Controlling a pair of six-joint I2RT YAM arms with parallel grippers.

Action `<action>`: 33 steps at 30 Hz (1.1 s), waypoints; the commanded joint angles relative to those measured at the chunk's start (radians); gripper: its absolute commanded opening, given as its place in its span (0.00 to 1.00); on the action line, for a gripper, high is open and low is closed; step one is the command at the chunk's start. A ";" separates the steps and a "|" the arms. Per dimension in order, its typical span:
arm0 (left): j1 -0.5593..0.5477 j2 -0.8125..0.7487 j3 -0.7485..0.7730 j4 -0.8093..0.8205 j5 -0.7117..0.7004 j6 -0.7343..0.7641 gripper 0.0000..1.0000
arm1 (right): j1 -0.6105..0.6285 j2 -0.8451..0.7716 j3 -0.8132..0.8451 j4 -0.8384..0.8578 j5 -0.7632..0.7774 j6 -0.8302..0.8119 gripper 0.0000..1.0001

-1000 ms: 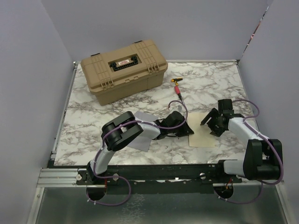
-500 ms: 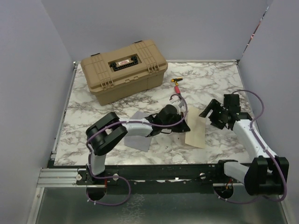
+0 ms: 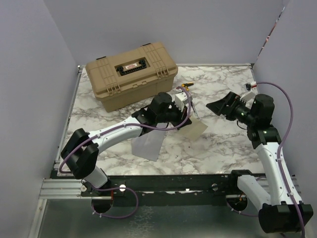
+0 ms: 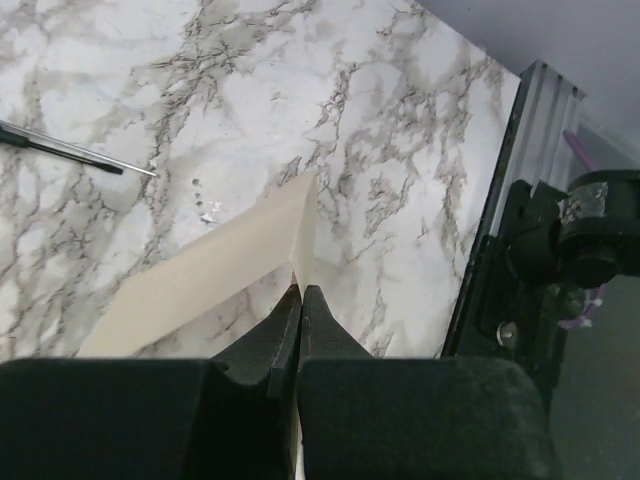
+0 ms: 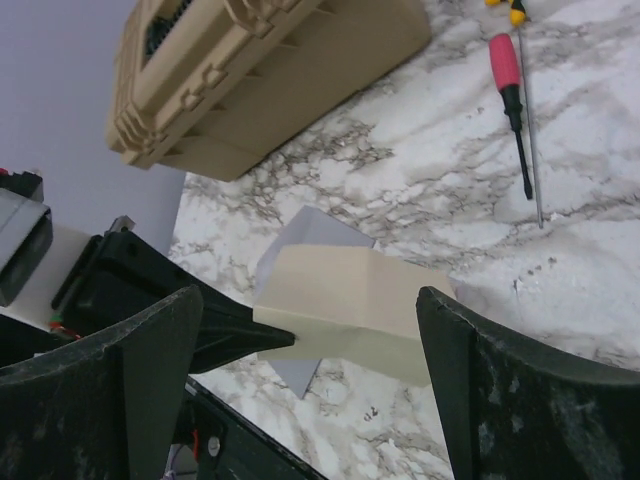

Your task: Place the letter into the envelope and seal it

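Over the middle of the table (image 3: 223, 144), my left claw (image 4: 300, 296) is pinched tight on one edge of the letter (image 4: 200, 285). The wrist view shows zero gap between the fingers. The sheet is up off the marble at the gripped edge and slopes down away from the claw. I honestly can't tell if its far corner touches the surface. The crease across it shows up nicely from the right wrist camera.

The envelope (image 3: 146, 144) lies flat on the table to the left of the letter, right next to my left forearm. From above the two papers sit near each other without overlapping. From the right wrist view the letter hangs in front of the envelope and covers part of it.

My right claw (image 3: 215, 105) is raised off the table on the right side and points toward the letter. Its fingers are spread wide and it's holding nothing.

The tan case (image 3: 131, 74) sits at the back left with its lid shut. A red-handled screwdriver (image 5: 505, 65) lies on the marble just right of it, behind the letter.
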 commanded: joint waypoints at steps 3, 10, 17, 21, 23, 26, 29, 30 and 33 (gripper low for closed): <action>0.007 -0.092 0.052 -0.142 0.028 0.259 0.00 | -0.015 0.019 0.053 0.056 -0.124 0.050 0.93; 0.006 -0.126 0.079 -0.210 -0.021 0.387 0.00 | -0.015 0.040 0.025 0.119 -0.165 0.125 0.93; 0.007 -0.142 0.109 -0.224 -0.027 0.390 0.00 | -0.012 0.024 -0.033 0.175 -0.277 0.036 0.91; 0.007 -0.150 0.121 -0.252 0.027 0.400 0.00 | -0.011 -0.044 -0.050 0.173 -0.338 -0.185 0.89; 0.008 -0.157 0.128 -0.263 0.045 0.408 0.00 | -0.009 -0.054 -0.064 0.204 -0.409 -0.230 0.88; 0.011 -0.176 0.144 -0.278 0.060 0.433 0.00 | -0.004 -0.047 -0.112 0.297 -0.476 -0.226 0.86; 0.036 -0.192 0.173 -0.302 0.076 0.466 0.00 | 0.038 -0.039 -0.169 0.386 -0.508 -0.236 0.87; 0.050 -0.198 0.184 -0.305 0.094 0.473 0.00 | 0.067 -0.037 -0.182 0.402 -0.490 -0.238 0.89; 0.098 -0.204 0.214 -0.309 0.200 0.472 0.00 | 0.163 -0.015 -0.193 0.425 -0.413 -0.261 0.90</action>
